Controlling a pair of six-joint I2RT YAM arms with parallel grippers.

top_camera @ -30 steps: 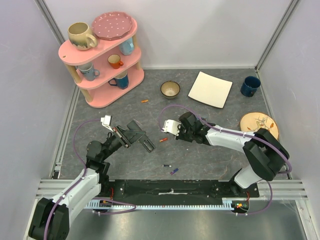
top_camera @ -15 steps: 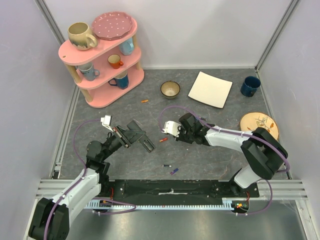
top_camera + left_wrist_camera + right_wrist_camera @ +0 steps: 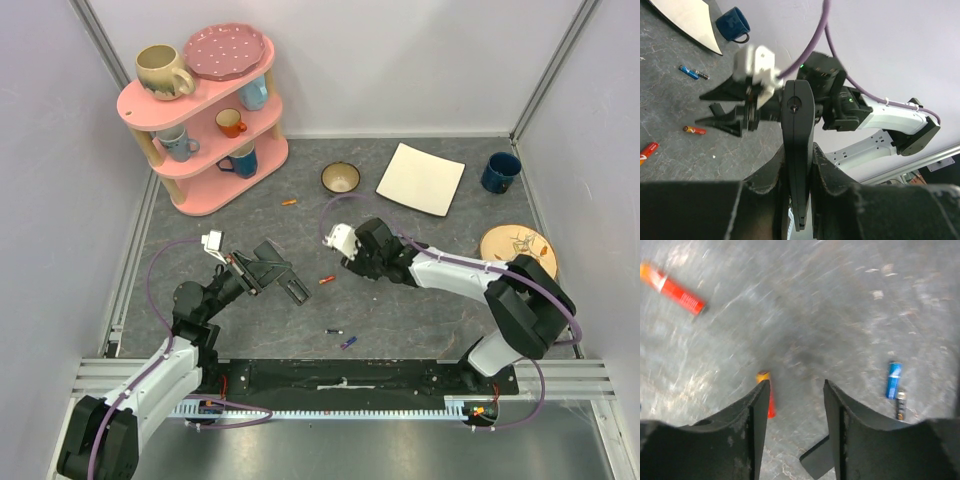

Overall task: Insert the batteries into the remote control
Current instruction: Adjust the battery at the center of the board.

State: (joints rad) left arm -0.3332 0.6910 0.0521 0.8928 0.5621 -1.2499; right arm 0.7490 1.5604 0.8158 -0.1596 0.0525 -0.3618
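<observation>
Left tool (image 3: 800, 167) has got the remote (image 3: 797, 125) clamped.
Right tool (image 3: 796, 405) wide, empty; its finger (image 3: 752, 425) half hides a red battery (image 3: 770, 405).

Black remote (image 3: 797, 150); red battery (image 3: 679, 289); blue battery (image 3: 894, 379).

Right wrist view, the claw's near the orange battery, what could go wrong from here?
The orange battery lies beside one finger of the open right claw, not between the two, so closing may knock it away. The remote control, clamped in the left claw, hangs close by; the claws might bump.
</observation>
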